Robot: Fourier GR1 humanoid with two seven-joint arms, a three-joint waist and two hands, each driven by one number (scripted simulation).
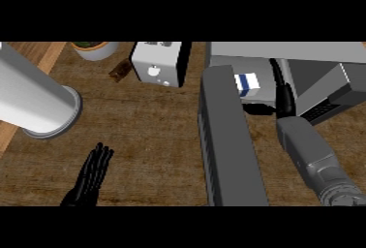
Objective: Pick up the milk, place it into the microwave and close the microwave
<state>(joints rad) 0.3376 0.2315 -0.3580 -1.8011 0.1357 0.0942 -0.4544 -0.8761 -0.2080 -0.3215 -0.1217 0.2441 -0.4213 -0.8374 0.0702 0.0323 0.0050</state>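
Lying on its side inside microwave [336, 82]: milk [246, 83]. Right hand [280, 92] beside it, fingers unclear. Left hand [91, 174] spread.

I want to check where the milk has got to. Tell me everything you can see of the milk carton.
The milk carton is a small white box with a blue band across its side. It sits inside the open microwave, just past the edge of the open door, which hides its left part. It looks to be lying on its side, though only part shows. The right forearm reaches into the microwave next to it; the right hand shows as a dark shape just to the right of the carton. Whether it touches the carton cannot be told.
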